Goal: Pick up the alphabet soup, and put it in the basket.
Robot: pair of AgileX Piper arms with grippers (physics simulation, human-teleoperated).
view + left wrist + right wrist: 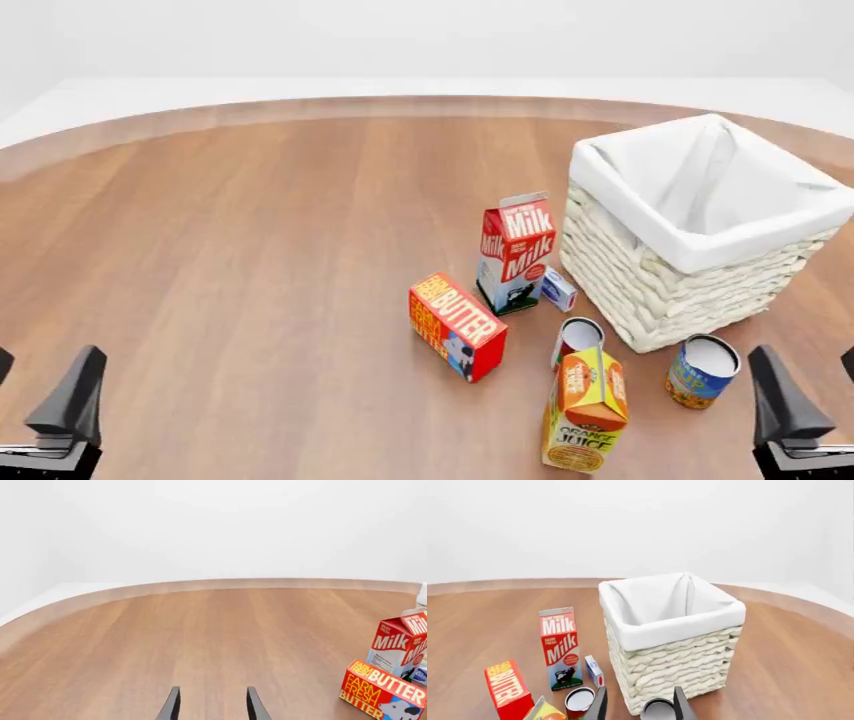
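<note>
The alphabet soup (pixel 701 371) stands upright on the brown surface (pixel 240 260), right beside the near corner of the big basket (pixel 694 290). The right hand (pixel 639 705) is open and holds nothing; the can's silver top shows between its two dark fingers. The left hand (pixel 212 705) is open too, over bare wood, far from the can. A milk carton (pixel 515 252), a butter box (pixel 457 326), an orange juice carton (pixel 585 412) and another can (pixel 577 340) are close by.

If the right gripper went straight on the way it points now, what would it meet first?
Probably the alphabet soup, seen just beyond the open right gripper, with the basket right behind it. Depth is unclear.
</note>
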